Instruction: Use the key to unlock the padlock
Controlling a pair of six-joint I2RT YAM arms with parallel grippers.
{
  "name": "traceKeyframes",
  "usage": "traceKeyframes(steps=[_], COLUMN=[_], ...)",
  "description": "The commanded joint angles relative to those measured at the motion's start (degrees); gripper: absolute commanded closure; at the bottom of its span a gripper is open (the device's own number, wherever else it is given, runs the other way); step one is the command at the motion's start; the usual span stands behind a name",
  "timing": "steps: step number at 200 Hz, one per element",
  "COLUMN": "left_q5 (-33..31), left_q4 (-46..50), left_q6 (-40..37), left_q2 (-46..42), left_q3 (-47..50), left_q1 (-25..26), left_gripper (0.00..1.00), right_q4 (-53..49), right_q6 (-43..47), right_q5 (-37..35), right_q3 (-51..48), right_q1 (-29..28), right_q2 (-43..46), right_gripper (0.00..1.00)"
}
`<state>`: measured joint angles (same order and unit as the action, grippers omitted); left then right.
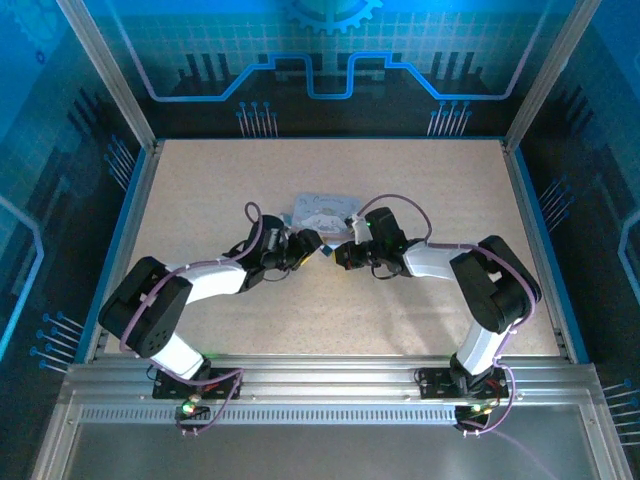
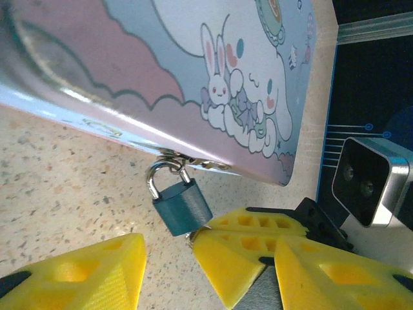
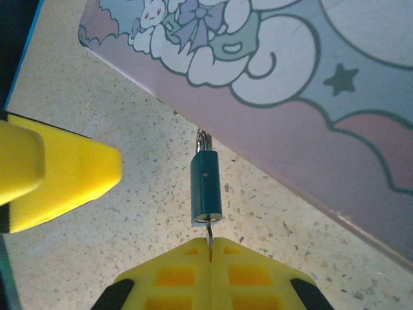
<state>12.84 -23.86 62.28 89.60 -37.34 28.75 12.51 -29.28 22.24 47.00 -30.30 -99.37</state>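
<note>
My right pincer (image 3: 210, 253) pinches the thin, likely bendable key (image 3: 210, 234), tip in the light dangling padlock (image 3: 206, 187); left pincer (image 1: 310, 244), wide and empty, should grip its body

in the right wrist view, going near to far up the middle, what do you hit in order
right end effector shut on the key → padlock → cartoon tin

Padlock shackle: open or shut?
Shut. In the left wrist view both shackle legs sit in the padlock, looped through the hasp on the tin. The key is in its keyhole.
</note>
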Motion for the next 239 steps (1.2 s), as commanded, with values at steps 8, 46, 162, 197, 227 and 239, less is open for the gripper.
traceKeyframes(steps=[8,46,162,197,227,239], left_q5=[0.1,0.7,3.2,3.3,3.4,3.4], left_q4=[-4.4,-10.1,-19.5,-21.5,-23.6,-23.8], left_q6=[4.0,7.9,12.8,13.8,15.0,15.0], left_q2=[-0.8,2.0,10.0,12.2,13.7,13.9], left_q3=[3.0,4.9,3.7,3.3,2.8,2.7], left_q1=[-0.4,-0.7,0.2,0.7,1.1,1.3], left_gripper=[0.45,0.47,0.53,0.56,0.58,0.59], right_q4=[-2.7,-1.1,2.6,2.6,2.6,2.6], right_q6=[-6.1,-13.3,-23.2,-23.9,-24.7,-25.0], right_q5=[3.2,3.5,2.9,2.8,2.9,2.8], right_q3=[1.3,0.4,-1.2,-1.0,-0.8,-0.6], right_q1=[0.5,0.3,-0.6,-1.1,-1.5,-1.8], right_q2=[-0.1,-0.2,0.1,0.1,0.1,0.2], right_gripper=[1.0,1.0,1.0,1.0,1.0,1.0])
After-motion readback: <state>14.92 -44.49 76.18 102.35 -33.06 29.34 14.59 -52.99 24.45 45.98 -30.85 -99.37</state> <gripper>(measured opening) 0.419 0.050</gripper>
